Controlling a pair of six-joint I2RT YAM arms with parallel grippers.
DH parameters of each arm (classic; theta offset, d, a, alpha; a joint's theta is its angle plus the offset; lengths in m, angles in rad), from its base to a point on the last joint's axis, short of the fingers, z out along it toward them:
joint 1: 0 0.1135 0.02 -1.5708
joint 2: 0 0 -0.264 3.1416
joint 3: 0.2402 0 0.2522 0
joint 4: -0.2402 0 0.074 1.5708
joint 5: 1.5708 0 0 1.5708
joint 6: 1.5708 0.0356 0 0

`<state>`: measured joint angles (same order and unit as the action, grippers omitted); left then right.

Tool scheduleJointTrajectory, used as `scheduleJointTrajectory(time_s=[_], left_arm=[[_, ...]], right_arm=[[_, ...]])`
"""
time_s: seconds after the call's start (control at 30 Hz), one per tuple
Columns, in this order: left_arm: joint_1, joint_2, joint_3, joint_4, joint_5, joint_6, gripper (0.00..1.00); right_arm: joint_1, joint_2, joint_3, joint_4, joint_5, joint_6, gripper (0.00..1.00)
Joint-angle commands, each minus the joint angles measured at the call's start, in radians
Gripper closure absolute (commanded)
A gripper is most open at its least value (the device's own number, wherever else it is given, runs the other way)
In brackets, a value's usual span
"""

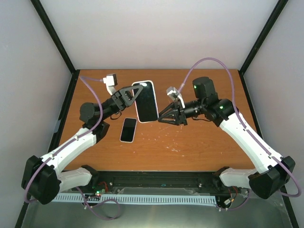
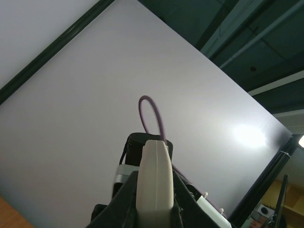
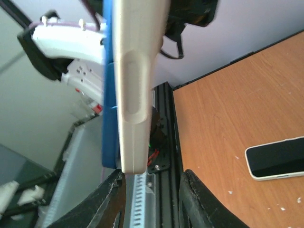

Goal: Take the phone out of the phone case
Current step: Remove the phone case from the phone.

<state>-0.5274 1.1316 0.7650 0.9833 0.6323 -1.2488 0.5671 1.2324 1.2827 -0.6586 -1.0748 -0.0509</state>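
A large phone with a black screen in a cream-white case [image 1: 146, 100] is held up above the brown table [image 1: 204, 142]. My left gripper [image 1: 134, 93] is shut on its left edge. In the left wrist view the case's edge [image 2: 154, 180] is clamped in the left gripper [image 2: 154, 211]. My right gripper [image 1: 160, 118] is open at the phone's lower right edge. In the right wrist view the case's side [image 3: 137, 85] ends just in front of the open right gripper [image 3: 152, 183], untouched, with a blue slab [image 3: 109, 118] against it.
A smaller phone with a white rim [image 1: 128, 129] lies flat on the table below the held one, and it shows in the right wrist view [image 3: 278, 158]. Black frame posts and pale walls enclose the table. A black rail [image 1: 161, 178] runs along the near edge.
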Motion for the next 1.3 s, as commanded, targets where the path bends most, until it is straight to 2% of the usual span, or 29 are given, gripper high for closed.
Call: scheduleJointTrajectory(time_s=[0.0, 0.2, 0.4, 0.7, 1.03, 1.27], left_arm=[[-0.03, 0.013, 0.02, 0.064, 0.05, -0.028, 1.0], [-0.045, 0.026, 0.003, 0.098, 0.039, -0.044, 1.0], [-0.048, 0.034, -0.012, 0.108, 0.023, -0.039, 1.0], [-0.05, 0.045, -0.033, 0.214, -0.03, -0.073, 1.0], [-0.052, 0.039, -0.047, 0.257, -0.096, -0.079, 1.0], [-0.054, 0.028, -0.035, 0.229, -0.105, -0.056, 1.0]], right_arm=[[-0.083, 0.044, 0.044, 0.167, -0.04, 0.23, 0.68], [-0.101, 0.093, 0.055, 0.162, -0.08, 0.223, 0.66], [-0.079, 0.063, 0.035, 0.174, -0.079, 0.198, 0.65], [-0.039, 0.072, 0.007, 0.047, 0.061, 0.084, 0.69], [0.014, 0.05, -0.038, -0.016, 0.146, 0.028, 0.65], [0.025, 0.052, -0.054, -0.006, 0.13, 0.045, 0.62]])
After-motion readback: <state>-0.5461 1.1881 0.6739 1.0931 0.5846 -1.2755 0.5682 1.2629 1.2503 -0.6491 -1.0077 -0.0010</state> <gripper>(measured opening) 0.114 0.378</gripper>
